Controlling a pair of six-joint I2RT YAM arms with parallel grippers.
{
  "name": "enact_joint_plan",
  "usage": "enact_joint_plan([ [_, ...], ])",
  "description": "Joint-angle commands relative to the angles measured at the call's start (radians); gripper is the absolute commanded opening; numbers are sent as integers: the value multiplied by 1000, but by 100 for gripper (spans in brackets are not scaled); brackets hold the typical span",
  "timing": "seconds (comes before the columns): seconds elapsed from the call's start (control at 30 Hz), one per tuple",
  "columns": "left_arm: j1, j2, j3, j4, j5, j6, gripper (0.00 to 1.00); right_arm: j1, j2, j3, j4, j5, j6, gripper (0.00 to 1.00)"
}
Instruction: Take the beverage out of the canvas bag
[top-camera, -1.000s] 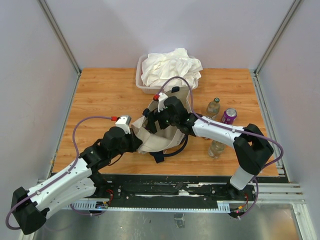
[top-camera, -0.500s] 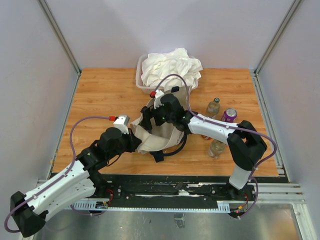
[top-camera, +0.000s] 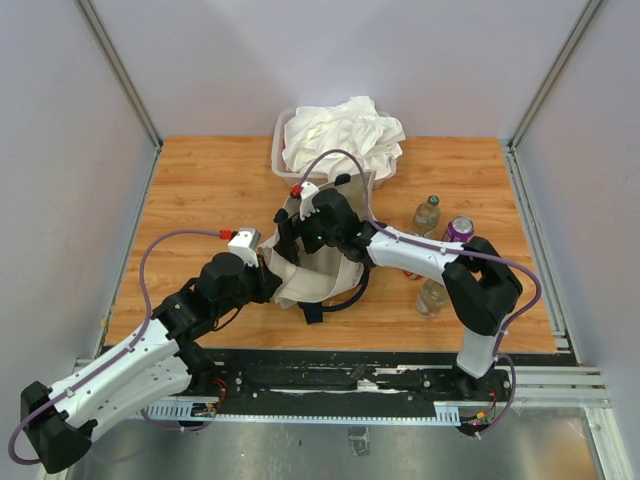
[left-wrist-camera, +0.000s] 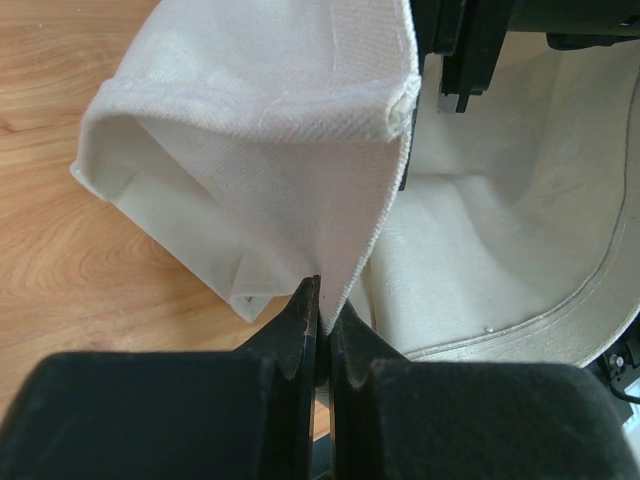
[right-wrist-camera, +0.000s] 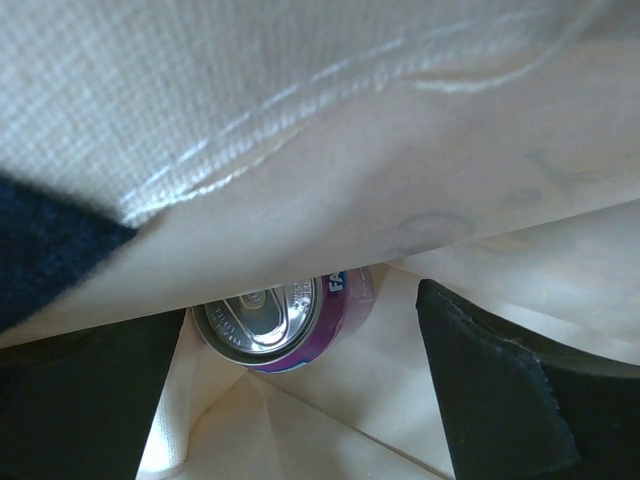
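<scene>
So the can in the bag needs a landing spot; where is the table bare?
Bare wood runs left of the canvas bag and plastic tub to the table edge, and in the far right corner behind the purple can. Right of the bag is crowded: a far bottle, a near bottle and that can.

On your wooden table (top-camera: 200, 200) lay the canvas bag (top-camera: 308, 285); just behind it sat a plastic tub (top-camera: 278, 160), and right of it stood a bottle (top-camera: 427, 213), a purple can (top-camera: 458, 231), a second bottle (top-camera: 433, 297).
</scene>
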Motion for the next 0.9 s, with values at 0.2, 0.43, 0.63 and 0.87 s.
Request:
enact_joint_plan([
  [0.2,0,19,30,21,-17,32,2,81,55,23,-93,-48,-68,98],
  [0.43,2,27,26,31,-13,29,2,88,85,60,-147,-60,-97,99],
  [0.63,2,31,24,37,-11,28,2,99,164,110,-227,-37,-112,99],
  [0.87,1,36,19,40,-11,27,2,100,232,140,-300,7,-122,100],
])
